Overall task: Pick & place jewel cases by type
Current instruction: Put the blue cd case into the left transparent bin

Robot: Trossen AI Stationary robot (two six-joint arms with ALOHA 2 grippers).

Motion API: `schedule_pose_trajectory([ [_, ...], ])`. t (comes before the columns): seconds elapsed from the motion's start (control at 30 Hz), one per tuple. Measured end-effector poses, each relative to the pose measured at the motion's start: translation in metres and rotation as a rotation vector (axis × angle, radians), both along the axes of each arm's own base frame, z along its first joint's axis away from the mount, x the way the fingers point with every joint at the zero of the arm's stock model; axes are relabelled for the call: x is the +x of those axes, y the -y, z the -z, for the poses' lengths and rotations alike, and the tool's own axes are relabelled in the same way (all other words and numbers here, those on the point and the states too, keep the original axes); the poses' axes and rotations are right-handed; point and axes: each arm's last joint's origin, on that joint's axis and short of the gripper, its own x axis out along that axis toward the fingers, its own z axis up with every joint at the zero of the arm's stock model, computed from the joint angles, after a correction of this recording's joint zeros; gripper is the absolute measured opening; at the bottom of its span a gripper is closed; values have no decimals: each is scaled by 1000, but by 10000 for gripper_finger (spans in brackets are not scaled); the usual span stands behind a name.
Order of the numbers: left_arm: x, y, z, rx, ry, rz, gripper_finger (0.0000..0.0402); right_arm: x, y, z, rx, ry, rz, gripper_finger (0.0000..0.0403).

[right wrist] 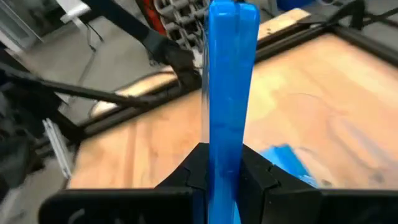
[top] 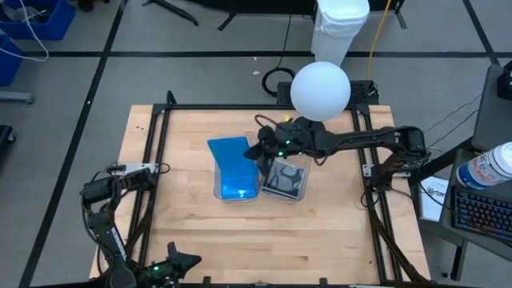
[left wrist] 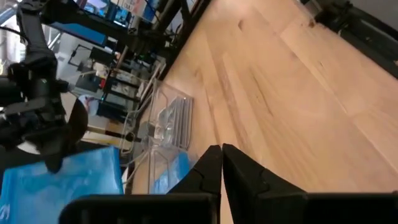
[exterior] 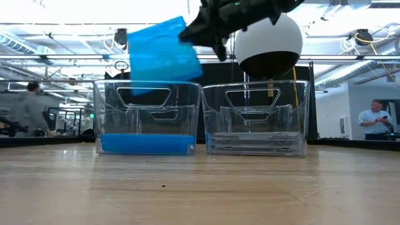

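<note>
A bright blue jewel case (exterior: 164,53) hangs in the air above the left clear tub (exterior: 148,100), whose bottom holds blue cases (exterior: 147,144). My right gripper (top: 260,150) reaches in from the table's right and is shut on the case. The right tub (exterior: 256,106) holds clear jewel cases (exterior: 255,145) stacked flat. My left gripper (left wrist: 222,163) is shut with nothing in it and waits by the table's left edge (top: 152,169). My right gripper pinches the blue jewel case between its two fingers (right wrist: 255,173) at the edge that faces the table's right (right wrist: 225,149). The fingers come nearly level from the right. The case is lifted clear above the left tub, tilted, and juts out past the fingertips.
A white globe (top: 320,90) on a stand sits at the table's far edge, above my right arm. Black frame rails (top: 156,160) run along the table's left and right sides. Bare wood lies in front of the tubs (top: 264,240).
</note>
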Motion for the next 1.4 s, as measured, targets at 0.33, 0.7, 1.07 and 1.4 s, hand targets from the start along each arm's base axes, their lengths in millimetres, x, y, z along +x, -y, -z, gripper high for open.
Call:
schedule_pose_trajectory([
  [0.33,0,0,1,-27,-6,-9,8,24,1,51,194,-117,61,33],
  [0.7,-1,1,2,-59,-38,-17,5,24,8,56,403,-135,193,35],
  [1.07,-12,5,2,-66,-60,15,5,27,3,74,534,-223,232,40],
  [1.4,-16,7,2,-60,-60,29,15,28,1,75,504,-220,146,89],
])
